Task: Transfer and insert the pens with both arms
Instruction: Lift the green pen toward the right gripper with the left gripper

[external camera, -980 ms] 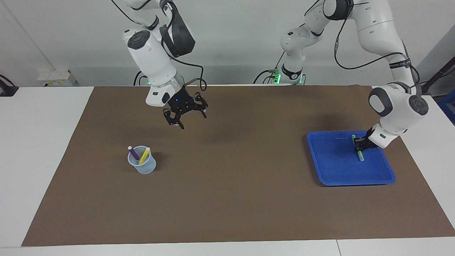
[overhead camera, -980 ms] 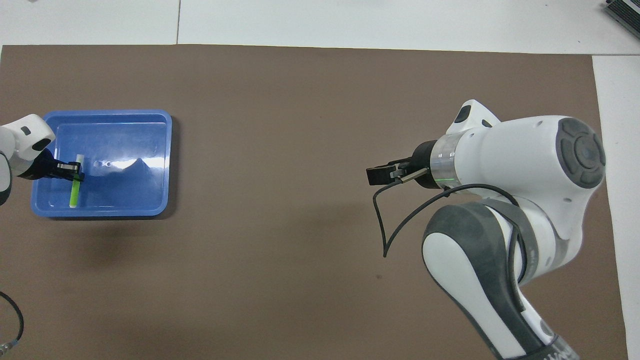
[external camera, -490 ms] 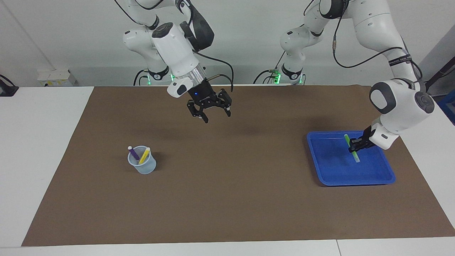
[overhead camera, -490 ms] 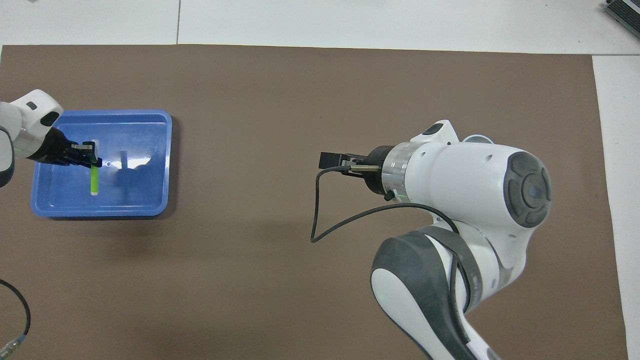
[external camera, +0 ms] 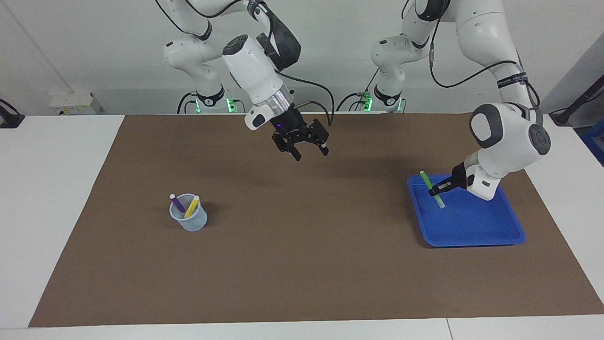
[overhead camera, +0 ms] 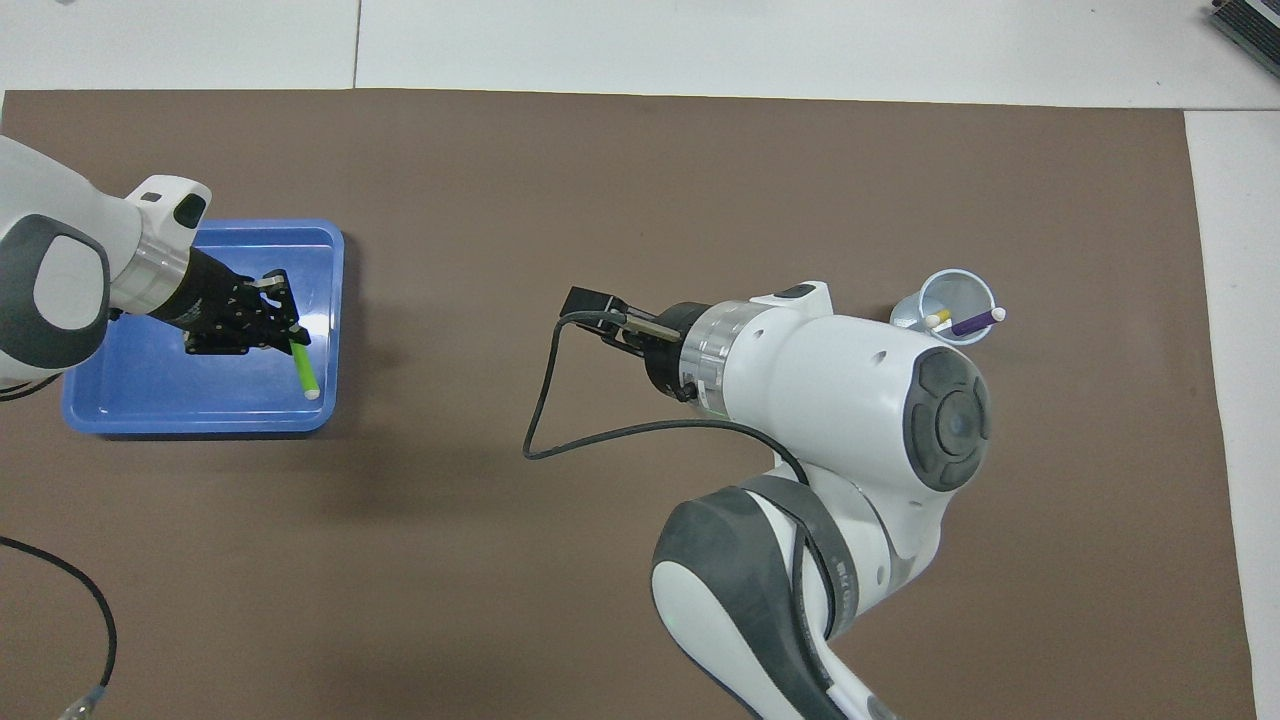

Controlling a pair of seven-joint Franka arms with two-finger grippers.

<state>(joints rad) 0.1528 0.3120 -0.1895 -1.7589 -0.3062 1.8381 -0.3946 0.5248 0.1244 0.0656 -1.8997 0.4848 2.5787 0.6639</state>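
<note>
My left gripper (external camera: 434,191) is shut on the bright green pen (external camera: 424,178) and holds it tilted in the air over the blue tray (external camera: 472,243), at the tray's edge toward the right arm's end. From overhead the green pen (overhead camera: 302,371) sticks out below the left gripper (overhead camera: 283,325), its pale tip above the tray (overhead camera: 200,424) corner. My right gripper (external camera: 310,152) hangs open and empty over bare mat between cup and tray. The purple pen (external camera: 177,203) and yellow pen (external camera: 192,206) stand in the pale-blue cup (external camera: 189,222).
A brown mat (external camera: 302,264) covers most of the white table. The cup (overhead camera: 962,289) sits toward the right arm's end, the tray toward the left arm's end. A small white box (external camera: 75,103) stands at the table's back corner. A black cable (overhead camera: 60,590) loops over the mat.
The left gripper has lifted the green pen off the tray floor and carried it toward the tray's inner edge. The right arm has swung from near the cup toward the table's middle, still open.
</note>
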